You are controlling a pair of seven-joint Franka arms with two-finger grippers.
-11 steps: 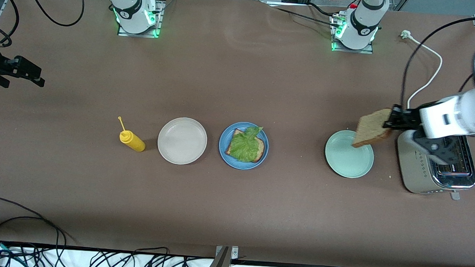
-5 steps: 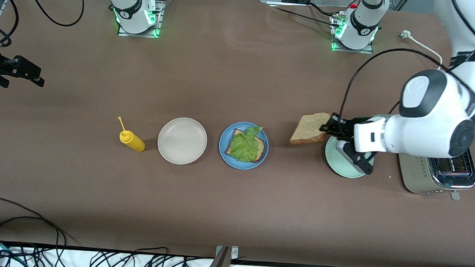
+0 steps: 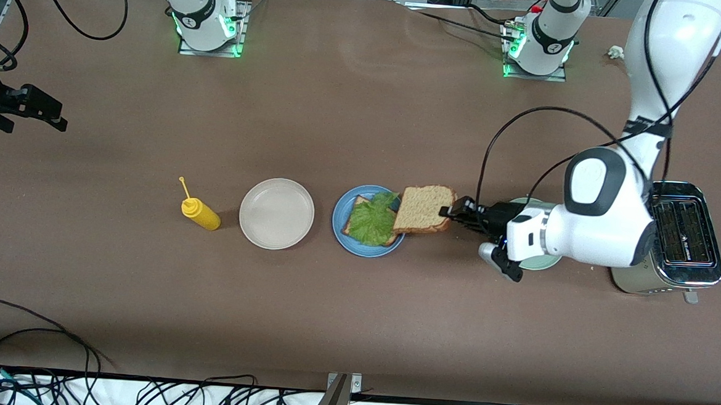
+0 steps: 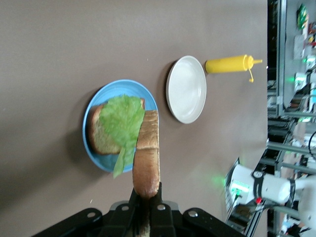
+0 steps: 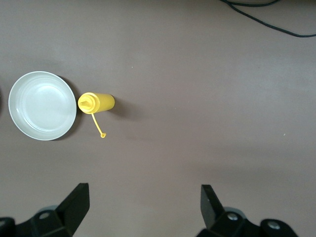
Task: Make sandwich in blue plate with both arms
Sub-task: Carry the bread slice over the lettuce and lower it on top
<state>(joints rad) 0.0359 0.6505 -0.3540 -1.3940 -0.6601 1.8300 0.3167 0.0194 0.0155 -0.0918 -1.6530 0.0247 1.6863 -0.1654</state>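
While the left gripper (image 3: 448,212) is clamped shut on one edge of a bread slice (image 3: 423,208), that slice hangs level over the blue plate's (image 3: 341,228) rim on the left arm's side, part over the plate, part over bare table. Left wrist view: slice (image 4: 147,153) seen edge-on, crust end pinched between the fingers, sitting above the lettuce (image 4: 121,126). On the plate: a second slice (image 3: 394,230) lying flat, lettuce (image 3: 373,220) on top covering most of it, one leaf tip poking toward the robot bases. Beige plate (image 3: 276,213) just beside the blue one toward the right arm's end, then a yellow bottle (image 3: 200,212) standing upright. Mint plate (image 3: 539,261) mostly hidden under the left arm; toaster (image 3: 673,243) beside it at the left arm's end. Right gripper (image 3: 32,108) waits at the right arm's end of the table, fingers (image 5: 73,202) spread wide, holding nothing, up over bare table with bottle (image 5: 96,102) and beige plate (image 5: 42,105) in its wrist view
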